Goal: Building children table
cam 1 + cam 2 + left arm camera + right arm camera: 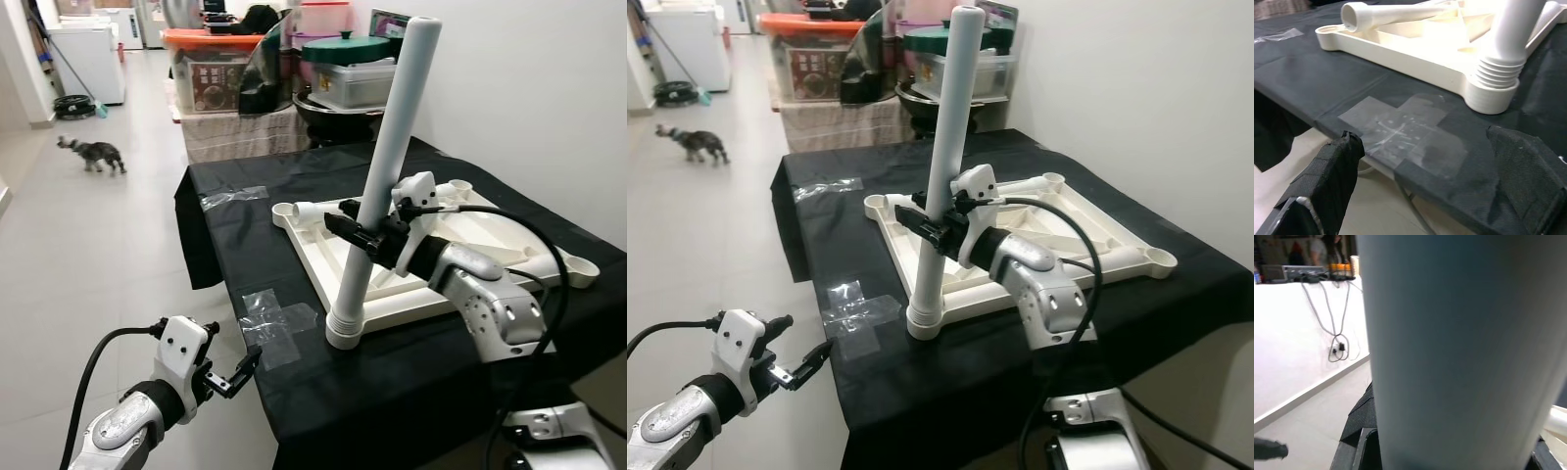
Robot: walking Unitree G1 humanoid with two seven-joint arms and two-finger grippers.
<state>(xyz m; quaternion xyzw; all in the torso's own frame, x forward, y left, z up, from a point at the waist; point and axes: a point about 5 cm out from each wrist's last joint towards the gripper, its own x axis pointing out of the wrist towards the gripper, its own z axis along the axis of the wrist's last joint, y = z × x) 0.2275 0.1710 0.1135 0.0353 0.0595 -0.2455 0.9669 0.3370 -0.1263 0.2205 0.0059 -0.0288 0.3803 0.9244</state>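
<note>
The leg point(384, 166) stood nearly upright in the near corner socket of the upturned tabletop point(490, 245) on the black table point(294, 196), leaning a little away. The right gripper point(364, 235) was closed around its lower half. The left gripper point(235, 377) hung open beside the table edge, well apart. The left wrist view showed the threaded leg base point(1497, 78) and a loose leg point(1396, 12).

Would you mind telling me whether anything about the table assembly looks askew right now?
Yes. The white leg held by the right gripper leans away from vertical in the near corner socket of the upturned tabletop, so it does not look squarely seated. Another leg lies loose on the tabletop.
</note>
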